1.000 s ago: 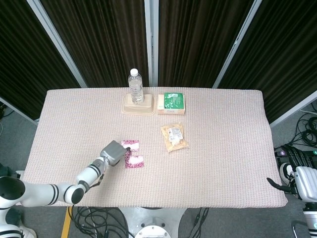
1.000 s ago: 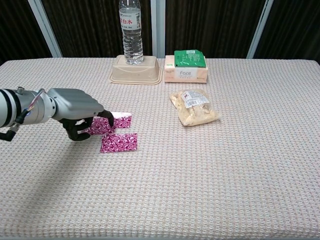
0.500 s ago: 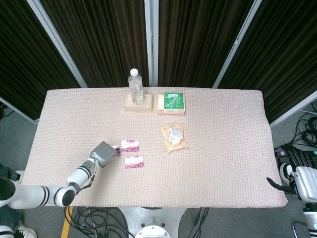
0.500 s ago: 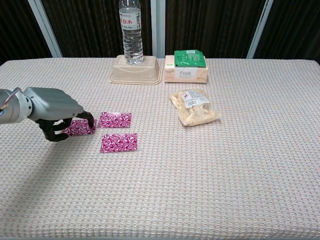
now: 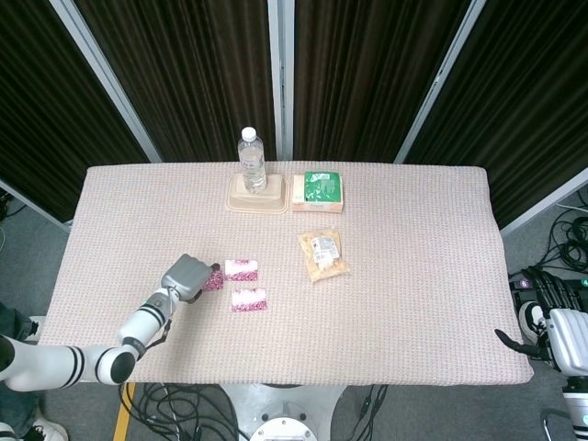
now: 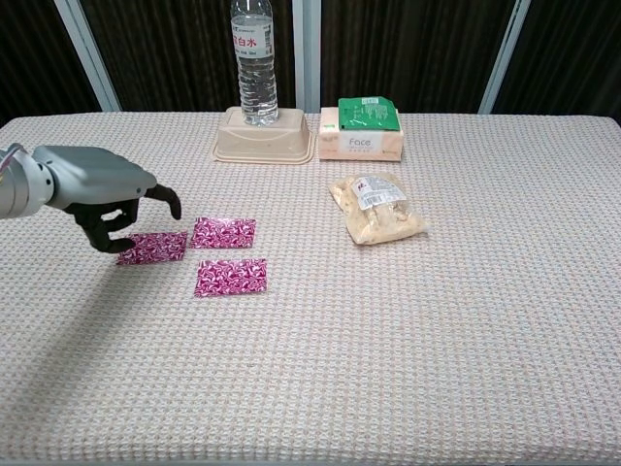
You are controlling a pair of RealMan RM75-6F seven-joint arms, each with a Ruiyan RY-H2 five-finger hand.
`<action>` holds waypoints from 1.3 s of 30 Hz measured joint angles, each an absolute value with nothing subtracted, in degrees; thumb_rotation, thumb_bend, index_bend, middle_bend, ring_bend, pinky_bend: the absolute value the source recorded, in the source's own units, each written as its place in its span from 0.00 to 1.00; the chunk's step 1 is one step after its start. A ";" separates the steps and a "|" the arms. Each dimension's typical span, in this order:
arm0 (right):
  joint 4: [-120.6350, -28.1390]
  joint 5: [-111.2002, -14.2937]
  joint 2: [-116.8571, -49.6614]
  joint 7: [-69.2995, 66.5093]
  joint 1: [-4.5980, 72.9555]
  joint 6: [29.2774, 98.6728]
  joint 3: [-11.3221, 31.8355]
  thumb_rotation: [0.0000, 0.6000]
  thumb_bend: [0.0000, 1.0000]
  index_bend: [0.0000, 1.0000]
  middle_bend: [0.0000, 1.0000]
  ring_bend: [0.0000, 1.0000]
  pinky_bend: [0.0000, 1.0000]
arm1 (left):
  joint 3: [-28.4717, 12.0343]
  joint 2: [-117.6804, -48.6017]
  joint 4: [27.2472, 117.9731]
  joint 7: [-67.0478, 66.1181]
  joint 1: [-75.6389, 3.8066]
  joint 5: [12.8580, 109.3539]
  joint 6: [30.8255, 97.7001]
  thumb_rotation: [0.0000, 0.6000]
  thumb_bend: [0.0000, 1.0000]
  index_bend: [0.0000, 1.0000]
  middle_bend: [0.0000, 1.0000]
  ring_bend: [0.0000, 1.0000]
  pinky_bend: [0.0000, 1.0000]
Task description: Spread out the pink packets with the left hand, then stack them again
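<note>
Three pink packets lie flat and apart on the woven tablecloth: a left one [image 6: 153,248] [image 5: 213,280], a far one [image 6: 224,232] [image 5: 242,269] and a near one [image 6: 230,277] [image 5: 248,298]. My left hand [image 6: 102,192] [image 5: 186,277] hovers at the left packet's left end. Its fingers arch above the packet and hold nothing, and a lower fingertip sits at the packet's corner. Off the table's right front corner, only a grey part and a dark tip of my right hand [image 5: 514,342] show.
At the back stand a water bottle [image 6: 255,60] on an upturned beige tray [image 6: 264,146] and a green-topped tissue box [image 6: 360,131]. A clear bag of snacks [image 6: 378,219] lies right of the packets.
My left hand drew one packet leftward from the other two, set it flat and lifted its fingers off. The other two packets have not moved.
</note>
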State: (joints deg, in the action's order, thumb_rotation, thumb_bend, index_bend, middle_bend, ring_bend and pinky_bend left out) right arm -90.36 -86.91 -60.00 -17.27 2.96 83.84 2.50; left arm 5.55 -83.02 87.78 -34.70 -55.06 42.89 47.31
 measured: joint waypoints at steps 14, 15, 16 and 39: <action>-89.63 -86.43 -60.13 -17.69 3.51 82.61 2.54 0.82 0.06 0.09 0.06 0.00 0.00 | -3.04 -95.10 74.12 -26.57 -54.51 41.22 45.31 1.00 0.24 0.38 0.92 0.90 0.98; -89.57 -86.40 -60.13 -17.74 3.53 82.57 2.55 0.82 0.06 0.09 0.06 0.00 0.00 | -3.27 -95.78 73.38 -26.96 -54.72 40.49 45.17 1.00 0.23 0.39 0.92 0.91 0.98; -89.48 -86.35 -60.13 -17.81 3.54 82.53 2.56 0.82 0.06 0.09 0.06 0.00 0.00 | -3.49 -96.42 72.65 -27.36 -54.93 39.74 45.04 1.00 0.22 0.39 0.92 0.91 0.98; -87.94 -85.55 -60.52 -19.03 3.51 81.80 2.52 0.81 0.06 0.09 0.06 0.00 0.00 | -7.08 -105.05 61.39 -31.36 -56.35 33.64 43.29 1.00 0.22 0.43 0.92 0.91 0.98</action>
